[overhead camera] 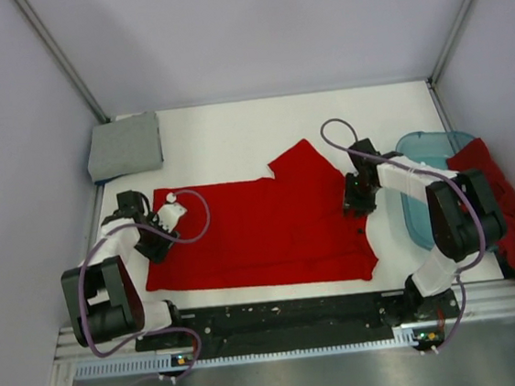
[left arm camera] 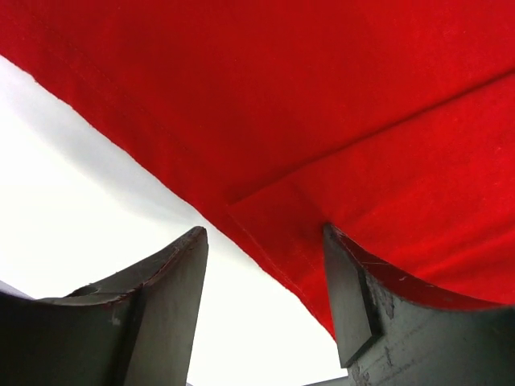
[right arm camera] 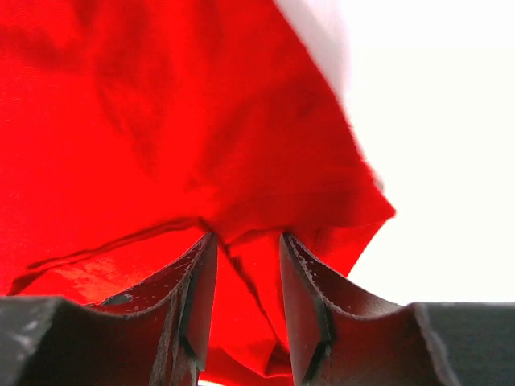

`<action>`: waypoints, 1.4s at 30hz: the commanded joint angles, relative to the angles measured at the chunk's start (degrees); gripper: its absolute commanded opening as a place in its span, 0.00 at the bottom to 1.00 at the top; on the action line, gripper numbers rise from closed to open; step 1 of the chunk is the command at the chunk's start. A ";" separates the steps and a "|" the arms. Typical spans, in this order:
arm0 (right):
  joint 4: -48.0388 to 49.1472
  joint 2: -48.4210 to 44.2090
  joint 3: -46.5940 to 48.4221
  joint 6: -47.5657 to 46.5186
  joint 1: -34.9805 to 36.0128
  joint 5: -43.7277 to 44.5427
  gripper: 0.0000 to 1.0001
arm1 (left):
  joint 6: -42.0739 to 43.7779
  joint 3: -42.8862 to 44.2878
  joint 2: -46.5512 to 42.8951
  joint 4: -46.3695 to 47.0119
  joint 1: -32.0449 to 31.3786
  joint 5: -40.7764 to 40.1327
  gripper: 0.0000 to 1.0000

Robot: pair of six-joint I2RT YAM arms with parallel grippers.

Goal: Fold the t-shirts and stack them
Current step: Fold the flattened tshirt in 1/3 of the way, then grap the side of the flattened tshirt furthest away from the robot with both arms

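The bright red t-shirt [overhead camera: 262,234] lies spread flat in the middle of the table, one sleeve pointing to the back. My left gripper [overhead camera: 158,246] is at its left edge; in the left wrist view it [left arm camera: 264,241] is open, with the hem of the bright red t-shirt [left arm camera: 338,121] running between the fingers. My right gripper [overhead camera: 358,204] is at the shirt's right side; in the right wrist view it [right arm camera: 248,241] is part open, with a bunched fold of the bright red t-shirt [right arm camera: 161,121] between the fingers. The light grey t-shirt [overhead camera: 125,144] lies folded at the back left. The darker red t-shirt [overhead camera: 501,190] hangs over the tub's right side.
A translucent light-blue tub [overhead camera: 420,190] stands at the right, close to my right arm. Grey walls enclose the table on the left, back and right. The black rail with the arm bases [overhead camera: 280,315] runs along the near edge.
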 commanded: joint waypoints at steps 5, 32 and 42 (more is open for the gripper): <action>-0.97 -2.91 5.92 -8.97 -1.90 6.13 0.44 | -1.14 8.30 -3.70 -8.59 0.12 4.51 0.67; -1.76 54.99 78.37 -11.62 2.66 -5.74 0.64 | 9.41 62.29 42.86 -18.90 0.47 10.59 0.76; -4.57 50.69 73.62 -17.84 4.16 4.07 0.55 | 9.50 65.81 49.28 -21.54 0.64 10.68 0.77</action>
